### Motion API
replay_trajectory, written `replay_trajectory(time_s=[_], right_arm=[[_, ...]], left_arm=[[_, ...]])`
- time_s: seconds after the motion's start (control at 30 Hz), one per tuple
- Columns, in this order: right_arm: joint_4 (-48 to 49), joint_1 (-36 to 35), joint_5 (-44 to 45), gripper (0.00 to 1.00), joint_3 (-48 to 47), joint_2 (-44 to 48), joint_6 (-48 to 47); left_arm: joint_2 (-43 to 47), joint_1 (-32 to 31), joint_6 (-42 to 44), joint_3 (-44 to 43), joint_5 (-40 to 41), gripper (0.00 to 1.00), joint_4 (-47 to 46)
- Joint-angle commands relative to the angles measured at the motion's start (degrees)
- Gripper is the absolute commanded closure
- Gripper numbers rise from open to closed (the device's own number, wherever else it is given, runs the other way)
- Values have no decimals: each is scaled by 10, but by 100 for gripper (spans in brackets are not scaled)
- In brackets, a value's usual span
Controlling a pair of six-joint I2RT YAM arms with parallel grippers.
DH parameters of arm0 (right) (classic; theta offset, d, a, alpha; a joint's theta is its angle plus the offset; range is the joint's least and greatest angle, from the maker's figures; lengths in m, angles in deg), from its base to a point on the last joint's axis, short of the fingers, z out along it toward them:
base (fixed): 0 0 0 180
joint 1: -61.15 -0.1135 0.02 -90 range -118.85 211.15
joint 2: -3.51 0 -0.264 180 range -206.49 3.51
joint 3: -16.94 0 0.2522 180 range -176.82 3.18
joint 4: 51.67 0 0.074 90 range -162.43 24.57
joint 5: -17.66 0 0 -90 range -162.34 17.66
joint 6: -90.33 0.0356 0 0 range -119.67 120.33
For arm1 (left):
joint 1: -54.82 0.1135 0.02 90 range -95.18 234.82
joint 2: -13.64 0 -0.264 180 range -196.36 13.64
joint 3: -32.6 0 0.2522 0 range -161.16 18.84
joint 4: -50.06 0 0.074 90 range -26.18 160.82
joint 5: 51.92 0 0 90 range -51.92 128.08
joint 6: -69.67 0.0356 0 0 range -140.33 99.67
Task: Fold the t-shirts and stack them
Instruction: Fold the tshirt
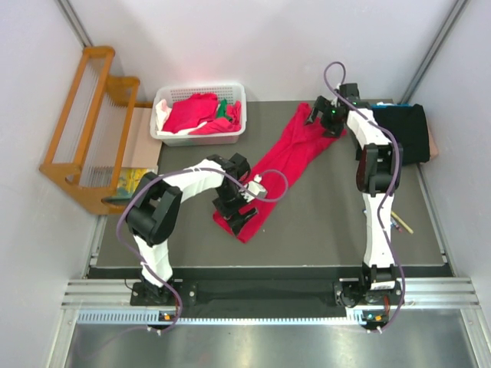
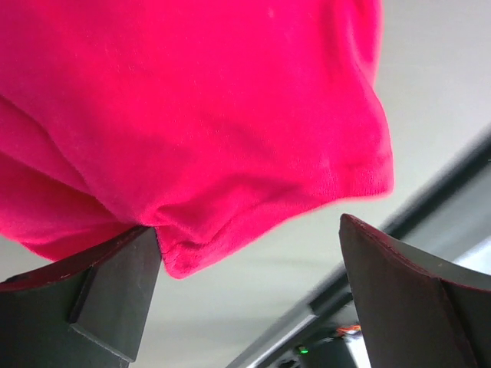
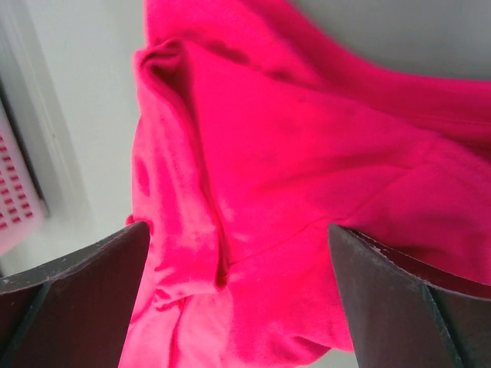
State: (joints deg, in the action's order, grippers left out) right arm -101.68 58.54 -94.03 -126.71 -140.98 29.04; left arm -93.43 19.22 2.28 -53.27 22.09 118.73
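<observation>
Brushed metal rails (image 1: 268, 295) run along the near edge where our 2 arms are bolted. Beyond them lies the dark grey table (image 1: 345, 230), closed in by pale walls (image 1: 253, 38) on 3 sides. Nearest to us, our left gripper (image 2: 247, 226) hangs over the near end of a crimson t-shirt (image 1: 288, 153), its jaws spread wide and clamping nothing. In the left wrist view the bunched hem fills the space between the 2 dark fingers (image 2: 100, 291) and brushes one of them. The shirt lies stretched in a long diagonal band across the table, from that near end up toward the far right. There our right gripper (image 3: 238, 228) sits above its far end, jaws equally wide and holding nothing, with creased red cloth spread beneath and between them. At the far left edge stands a white basket (image 1: 201, 139) holding more t-shirts (image 1: 192, 111), mostly red with a bit of green and white. A black t-shirt (image 1: 406, 130) lies at the far right corner, just beyond the right gripper. On the table to the left stands a wooden rack (image 1: 84, 130).
</observation>
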Motion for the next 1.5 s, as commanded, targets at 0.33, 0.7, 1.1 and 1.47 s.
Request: replay_trajectory(time_s=[0.33, 0.7, 1.1, 1.47], right_arm=[[-58, -238, 183, 0, 92, 275, -182], [-65, -538, 493, 0, 438, 447, -168], [-74, -702, 461, 0, 442, 366, -105], [-59, -718, 448, 0, 385, 282, -116]], left_arm=[[113, 267, 65, -173, -216, 1, 172], [261, 483, -27, -74, -270, 1, 46], [321, 483, -51, 20, -221, 1, -8], [326, 483, -44, 40, -200, 1, -22]])
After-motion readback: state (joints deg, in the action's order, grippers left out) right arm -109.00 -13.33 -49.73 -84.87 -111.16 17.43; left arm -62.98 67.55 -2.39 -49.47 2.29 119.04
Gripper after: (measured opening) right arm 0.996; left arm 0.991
